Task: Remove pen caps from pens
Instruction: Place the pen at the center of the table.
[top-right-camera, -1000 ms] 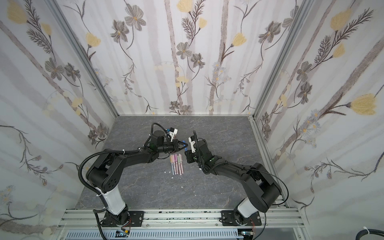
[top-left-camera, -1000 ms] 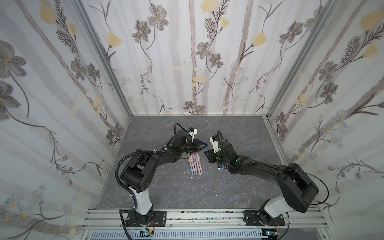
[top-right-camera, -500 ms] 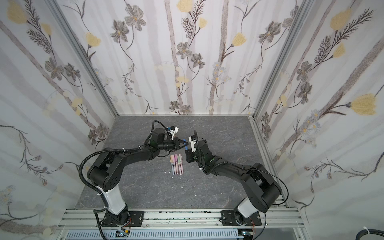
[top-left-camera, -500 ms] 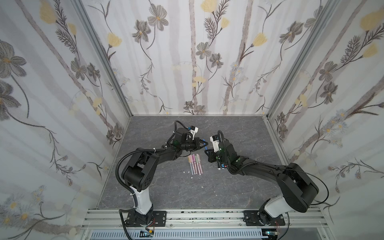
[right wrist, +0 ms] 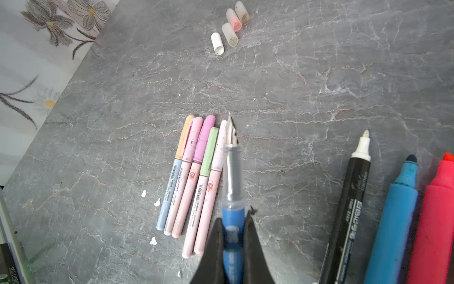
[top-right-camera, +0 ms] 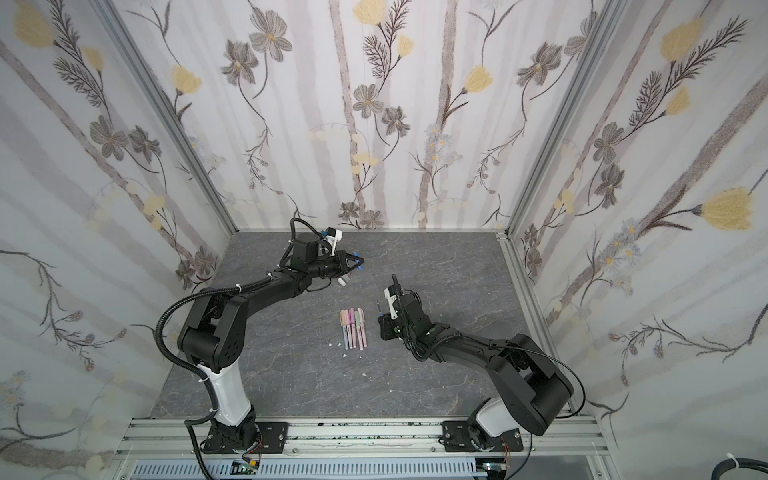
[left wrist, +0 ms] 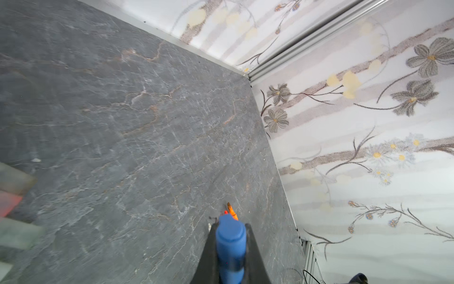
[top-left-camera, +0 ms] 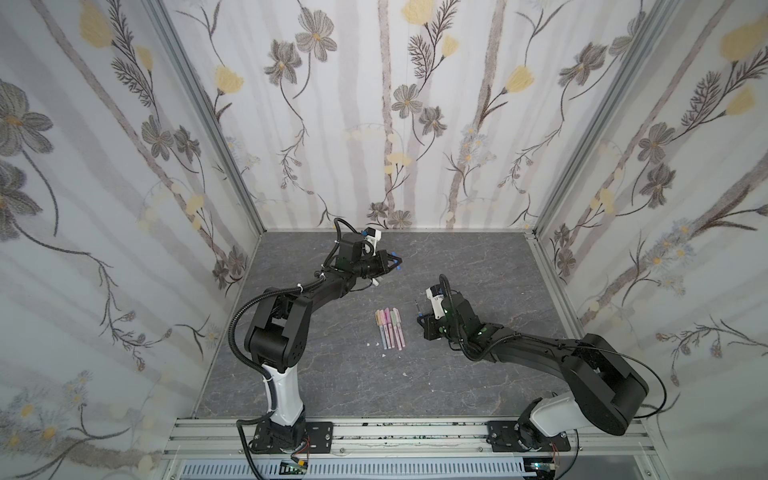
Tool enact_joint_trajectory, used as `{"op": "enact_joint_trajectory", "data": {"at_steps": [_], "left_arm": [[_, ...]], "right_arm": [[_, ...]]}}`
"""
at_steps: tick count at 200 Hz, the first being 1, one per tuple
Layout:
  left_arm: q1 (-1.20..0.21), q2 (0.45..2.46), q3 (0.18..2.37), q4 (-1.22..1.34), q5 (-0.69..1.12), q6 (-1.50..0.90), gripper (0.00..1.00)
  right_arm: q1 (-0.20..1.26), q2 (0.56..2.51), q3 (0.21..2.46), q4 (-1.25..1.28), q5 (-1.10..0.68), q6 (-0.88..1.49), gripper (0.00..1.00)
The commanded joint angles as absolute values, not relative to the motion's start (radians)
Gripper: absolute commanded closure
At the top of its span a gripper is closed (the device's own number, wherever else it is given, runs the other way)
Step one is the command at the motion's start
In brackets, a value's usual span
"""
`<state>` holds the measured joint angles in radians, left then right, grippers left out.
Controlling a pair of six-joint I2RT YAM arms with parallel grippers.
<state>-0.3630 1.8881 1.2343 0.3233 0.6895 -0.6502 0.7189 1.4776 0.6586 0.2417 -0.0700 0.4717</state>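
My left gripper [left wrist: 231, 225] is shut on a blue pen cap [left wrist: 231, 243], held off the floor toward the back in both top views [top-left-camera: 397, 262] [top-right-camera: 360, 262]. My right gripper [right wrist: 233, 218] is shut on the barrel of a blue pen [right wrist: 232, 172] whose bare metal nib points away from it; in both top views it hovers right of centre [top-left-camera: 420, 320] [top-right-camera: 381, 318]. Several capped pastel pens [right wrist: 194, 177] lie side by side on the floor [top-left-camera: 389, 328], just left of the right gripper. Several loose pale pen caps [right wrist: 229, 27] lie beyond them, under the left arm.
Three uncapped markers lie beside the right gripper: black [right wrist: 351, 196], blue [right wrist: 395, 214], red-pink [right wrist: 437, 216]. An orange tip [left wrist: 232, 211] shows past the blue cap. White specks [right wrist: 157, 202] dot the grey stone floor [top-left-camera: 332, 374]. Floral walls enclose three sides.
The two grippers, close together a second ago, have drawn apart. The left went back with the blue cap; the right came forward and right with the bare-nibbed pen.
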Motion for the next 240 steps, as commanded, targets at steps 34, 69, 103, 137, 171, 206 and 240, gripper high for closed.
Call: {"op": "enact_joint_trajectory", "data": {"at_steps": [34,69,103,137,171,206,240], "left_arm": [[-0.277,1.778,1.084,0.295,0.662,-0.591,1.00],[-0.222,1.723,0.977,0.297,0.660,-0.566,1.00],[-0.191,1.699,0.903,0.320,0.667,-0.560,1.00],[-0.173,1.695,0.862,0.344,0.679,-0.561,1.00],[-0.165,1.702,0.841,0.365,0.686,-0.565,1.00],[-0.163,1.716,0.832,0.376,0.689,-0.566,1.00],[-0.163,1.741,0.824,0.400,0.691,-0.574,1.00]], "right_arm": [[0.722,1.629,0.786,0.071,0.111,0.570,1.00],[0.723,1.707,0.852,0.003,0.193,0.596,1.00],[0.723,1.757,0.903,-0.055,0.248,0.596,1.00],[0.725,1.779,0.927,-0.092,0.284,0.588,0.96],[0.733,1.787,0.943,-0.121,0.308,0.580,0.92],[0.738,1.782,0.945,-0.132,0.317,0.579,0.86],[0.744,1.772,0.945,-0.141,0.323,0.579,0.81]]}}
